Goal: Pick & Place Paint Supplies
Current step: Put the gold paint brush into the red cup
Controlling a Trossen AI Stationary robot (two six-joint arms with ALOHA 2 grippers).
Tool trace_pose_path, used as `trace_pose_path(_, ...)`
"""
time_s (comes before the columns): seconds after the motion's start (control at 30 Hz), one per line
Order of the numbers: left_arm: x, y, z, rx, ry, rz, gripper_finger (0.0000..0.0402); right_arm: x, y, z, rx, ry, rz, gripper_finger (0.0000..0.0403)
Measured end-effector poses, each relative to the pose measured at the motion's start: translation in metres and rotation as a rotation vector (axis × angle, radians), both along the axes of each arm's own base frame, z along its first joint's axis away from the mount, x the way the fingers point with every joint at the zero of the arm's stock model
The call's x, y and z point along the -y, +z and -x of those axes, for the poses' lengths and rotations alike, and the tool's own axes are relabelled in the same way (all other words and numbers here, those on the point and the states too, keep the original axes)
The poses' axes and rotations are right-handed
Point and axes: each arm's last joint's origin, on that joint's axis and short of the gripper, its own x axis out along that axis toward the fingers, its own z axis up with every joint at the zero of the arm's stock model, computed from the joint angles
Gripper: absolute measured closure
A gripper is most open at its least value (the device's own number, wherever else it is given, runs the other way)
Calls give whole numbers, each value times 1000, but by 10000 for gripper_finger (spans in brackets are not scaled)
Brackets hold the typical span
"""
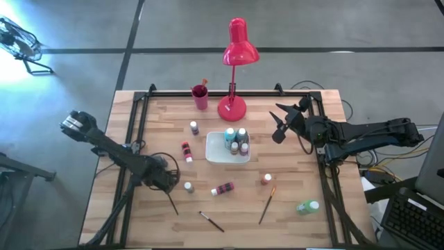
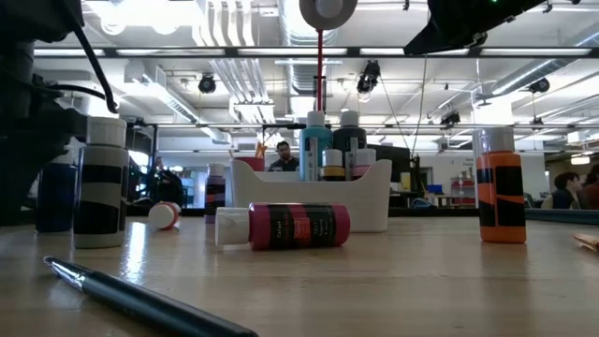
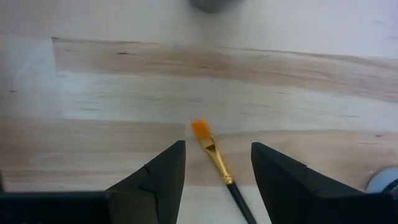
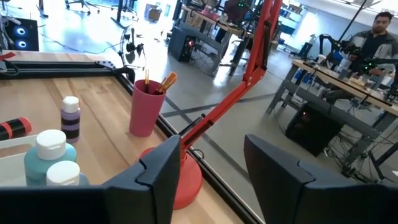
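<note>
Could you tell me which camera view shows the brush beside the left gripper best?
The left wrist view: the brush, orange bristles and dark handle, lies between the open left gripper fingers. The high view shows a thin dark line; the low view and right wrist view do not clearly show it.

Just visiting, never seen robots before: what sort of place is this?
Probably a robotics lab in an open workshop: two robot arms at a wooden table, exposed ceiling ducts, and cluttered workbenches behind.

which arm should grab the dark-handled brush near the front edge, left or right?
Left, probably. The left gripper is open with the brush lying between its fingers in its wrist view. The right gripper is open and empty, far off beside the red lamp.
</note>
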Motion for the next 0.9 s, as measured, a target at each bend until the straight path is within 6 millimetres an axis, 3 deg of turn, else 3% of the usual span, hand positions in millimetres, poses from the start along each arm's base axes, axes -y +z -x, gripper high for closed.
trace_pose_path(0.17,-3,2,4,-18,-27,-26,213,0,0,0,-1,0,0,230)
trace_pose_path(0.37,-7,28,6,29,-24,-94,213,0,0,0,-5,1,5,216)
trace_pose_path(0.53,-8,37,6,83,-21,-118,213,0,0,0,-5,1,5,208)
trace_pose_path(0.9,12,46,-2,131,-30,-93,213,0,-1,0,-15,2,10,224)
